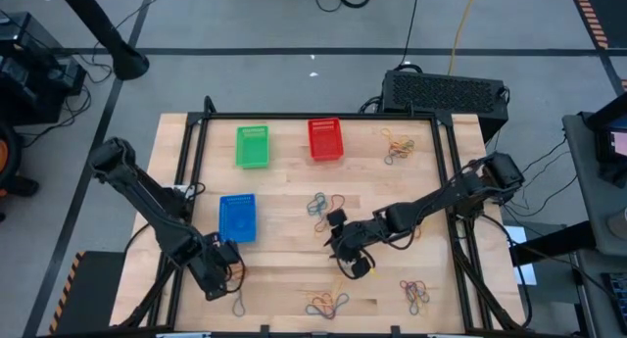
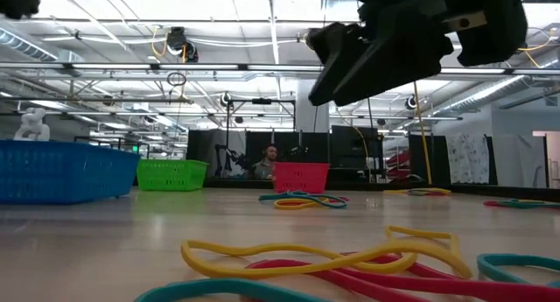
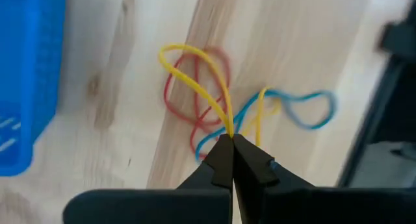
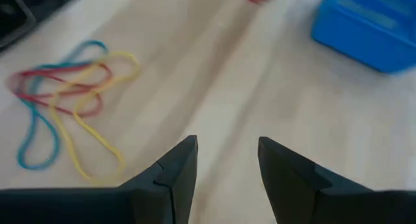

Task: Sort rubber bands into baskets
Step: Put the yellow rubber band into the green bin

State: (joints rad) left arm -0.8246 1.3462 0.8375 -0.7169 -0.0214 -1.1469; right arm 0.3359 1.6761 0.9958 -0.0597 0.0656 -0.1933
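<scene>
- Three baskets sit on the wooden table (image 1: 294, 181): the green basket (image 1: 253, 147) and red basket (image 1: 325, 139) at the far side, the blue basket (image 1: 237, 217) nearer the left arm.
- Left gripper (image 3: 232, 141) is at the table's near edge, jaws pinched shut on a yellow rubber band (image 3: 195, 78) drawn from a tangle of red and blue bands (image 3: 214, 123).
- Right gripper (image 4: 227, 152) hovers over bare wood mid-table, jaws partly open and holding nothing, near a multicoloured cluster (image 4: 65, 107).
- Other band piles (image 1: 398, 145) lie scattered, clear of the baskets.
- A black box (image 1: 446, 91) stands beyond the far edge.
</scene>
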